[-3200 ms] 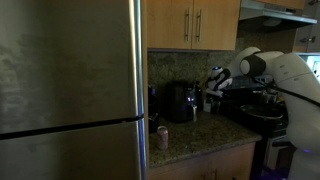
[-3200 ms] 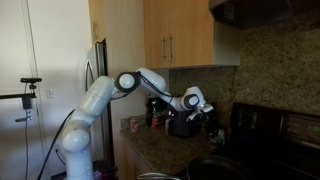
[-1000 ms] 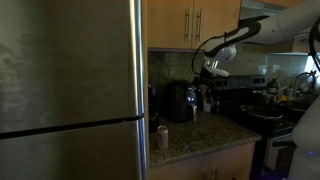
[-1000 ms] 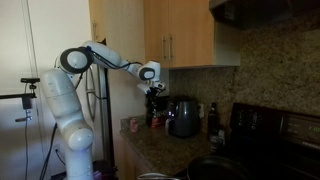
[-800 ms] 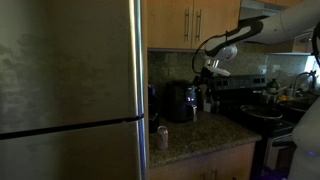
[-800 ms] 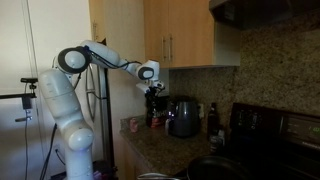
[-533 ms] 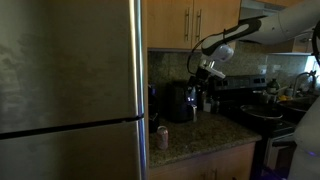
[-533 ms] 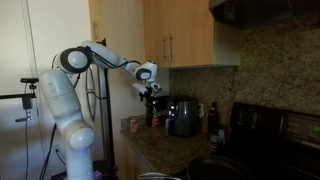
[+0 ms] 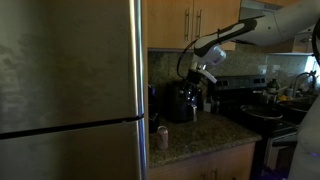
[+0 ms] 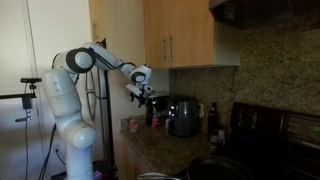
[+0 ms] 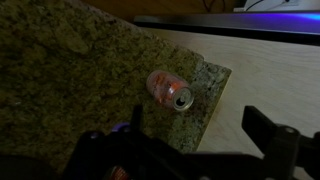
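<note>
A pink soda can (image 11: 167,89) stands upright on the granite counter (image 11: 70,70), close to its corner. In the wrist view it sits beyond and slightly left of my gripper (image 11: 200,140), whose dark fingers (image 11: 266,130) stand wide apart with nothing between them. The gripper (image 9: 201,78) hangs in the air above the counter, well over the can (image 9: 162,137), in both exterior views. It (image 10: 139,92) points down at a slant, with the can (image 10: 131,125) below it near the counter's end.
A tall steel fridge (image 9: 70,90) borders the counter's end. A black air fryer (image 9: 181,101) stands against the backsplash, with bottles beside it. Wooden cabinets (image 10: 180,35) hang overhead. A stove with a pot (image 9: 262,112) lies further along. Bare floor (image 11: 270,80) shows past the counter edge.
The arm has swung along the counter toward the fridge end and risen, and the gripper now tilts downward. Its jaws have stayed open.
</note>
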You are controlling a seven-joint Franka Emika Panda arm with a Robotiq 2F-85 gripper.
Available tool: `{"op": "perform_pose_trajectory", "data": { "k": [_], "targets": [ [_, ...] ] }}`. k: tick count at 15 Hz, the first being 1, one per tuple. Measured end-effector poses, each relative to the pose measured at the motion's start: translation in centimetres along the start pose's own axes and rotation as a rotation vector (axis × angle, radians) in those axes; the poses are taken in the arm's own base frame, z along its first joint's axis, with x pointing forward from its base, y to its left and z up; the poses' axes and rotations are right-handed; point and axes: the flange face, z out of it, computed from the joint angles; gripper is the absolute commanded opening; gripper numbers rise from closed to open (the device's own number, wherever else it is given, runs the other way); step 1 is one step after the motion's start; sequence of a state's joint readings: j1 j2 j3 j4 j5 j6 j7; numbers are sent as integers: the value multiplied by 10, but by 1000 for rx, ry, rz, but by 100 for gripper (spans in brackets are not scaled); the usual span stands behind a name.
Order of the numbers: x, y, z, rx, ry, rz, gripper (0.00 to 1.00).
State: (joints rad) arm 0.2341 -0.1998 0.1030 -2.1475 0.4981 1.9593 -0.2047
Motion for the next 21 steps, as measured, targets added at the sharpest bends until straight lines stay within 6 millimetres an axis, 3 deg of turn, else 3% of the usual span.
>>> {"op": "perform_pose_trajectory", "data": {
  "k": [2, 8, 10, 15, 21],
  "targets": [
    [0, -6, 14, -49, -35, -36, 100],
    [9, -73, 119, -116, -112, -209, 100],
    [12, -82, 144, -125, -113, -216, 100],
    [13, -81, 140, -128, -106, -215, 100],
    [29, -76, 178, -188, -17, -258, 100]
  ]
}}
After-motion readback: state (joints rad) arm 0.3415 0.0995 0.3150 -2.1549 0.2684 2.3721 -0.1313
